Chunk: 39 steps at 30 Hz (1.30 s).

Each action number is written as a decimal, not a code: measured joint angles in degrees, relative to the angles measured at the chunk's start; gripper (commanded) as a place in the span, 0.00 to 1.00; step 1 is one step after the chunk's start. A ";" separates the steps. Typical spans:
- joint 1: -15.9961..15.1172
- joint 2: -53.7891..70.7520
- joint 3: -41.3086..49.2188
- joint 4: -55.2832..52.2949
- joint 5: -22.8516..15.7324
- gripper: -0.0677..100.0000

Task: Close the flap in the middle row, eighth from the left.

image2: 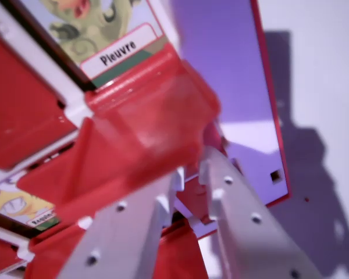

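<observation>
**Asker:** Right in front of your hand, what is lying there?

**Me:** Just above my hand (189,177), a red flap (145,125) is filling the centre of the wrist view. It is touching, or all but touching, my two pale grey fingers (131,232). I am judging this to be the flap I am meant to close, though I cannot count rows or columns from this close.

**Asker:** Which way is it running?

**Me:** Its long edge is slanting from the wrist view's lower left up toward the upper right. It is blurred, so I cannot tell whether it is standing or leaning back.

**Asker:** Is your hand gripping anything?

**Me:** No. My fingers are sitting narrow, with only a slim gap between the tips, and nothing is lying in that gap. I am pressing with them rather than pinching.

**Asker:** What is sitting around the flap?

**Me:** Up and to the left, a picture card (99,35) labelled "Pieuvre" is showing a greenish cartoon figure. At the lower left, another card (14,206) with a yellow figure is peeking out. More red flaps (23,110) are lying between white dividers (75,110). The red-edged board (267,104) is ending at the wrist view's right.

**Asker:** And beyond that?

**Me:** A pale surface (326,70) is carrying soft purple shadows. Of the room, nothing more is showing.
</observation>
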 measured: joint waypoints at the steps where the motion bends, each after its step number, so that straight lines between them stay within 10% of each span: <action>1: 0.00 0.00 0.00 0.53 0.00 0.02; 18: -0.44 14.68 13.71 1.41 0.00 0.02; 39: -11.34 56.69 49.75 -0.79 -5.10 0.02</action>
